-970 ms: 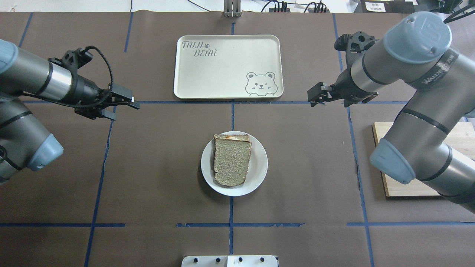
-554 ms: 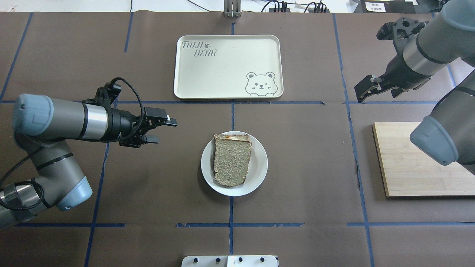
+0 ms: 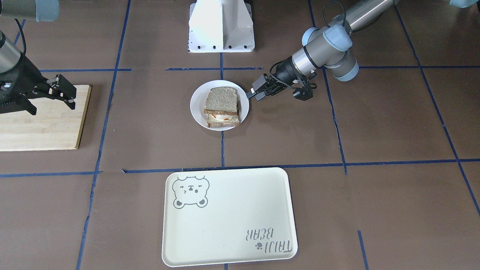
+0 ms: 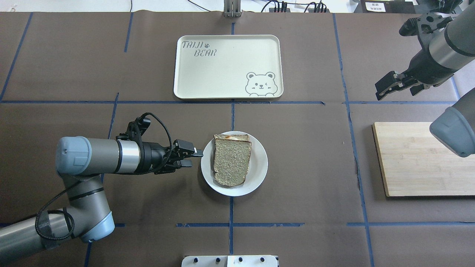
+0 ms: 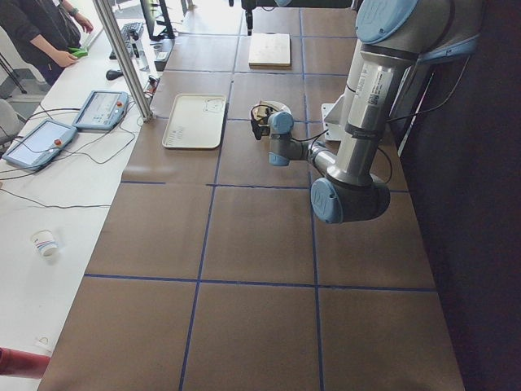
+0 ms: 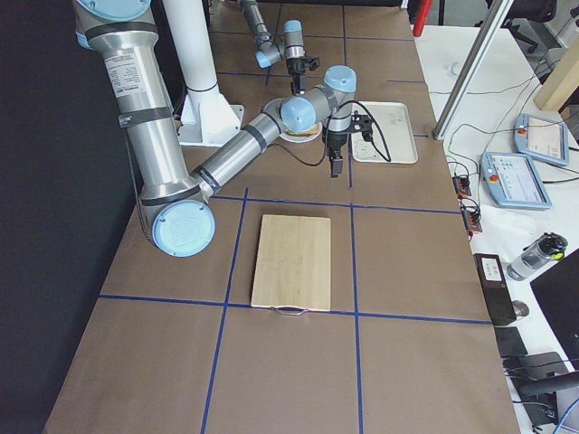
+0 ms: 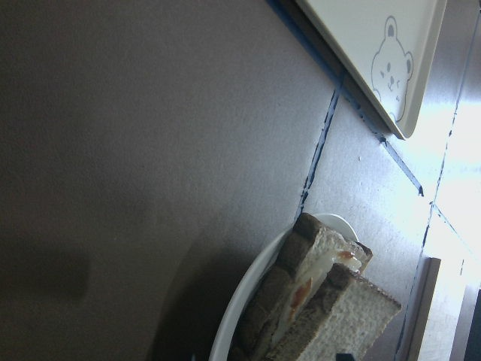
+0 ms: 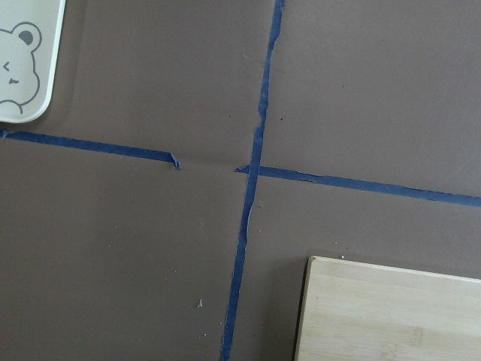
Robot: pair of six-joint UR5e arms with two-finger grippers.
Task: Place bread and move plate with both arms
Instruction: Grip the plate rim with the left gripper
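Bread (image 4: pixel 232 162) lies as the top slice of a stack on the plate (image 4: pixel 259 174), with the egg-topped toast (image 3: pixel 223 119) under it. The toast's edge peeks out on the side toward the operators' edge of the bench, and the bread's rounded end points toward the robot's edge. The plate sits on the brown paper midway between the two ends of the bench, somewhat nearer the robot's edge.

The left arm (image 4: pixel 92 155) reaches in low from the bench's left end. The left gripper (image 4: pixel 193 157) is at the plate's rim on that side, its fingers spread and holding nothing. One fingertip (image 4: pixel 199 152) is right at the rim, but the views do not show whether it touches. The left wrist view shows the rim and the stack side on, with white and orange egg between the slices.

The right gripper (image 4: pixel 384 89) hangs well apart from the plate, toward the right end of the bench, between the wooden board (image 4: pixel 415 159) and the operators' edge. Its fingers are parted and empty. The right wrist view looks down on a cross of blue tape (image 8: pixel 252 169) and one corner of the board.

The cream tray (image 4: pixel 222 74) with the bear drawing lies by the middle of the operators' edge. The white base block (image 3: pixel 221 26) stands at the middle of the robot's edge.
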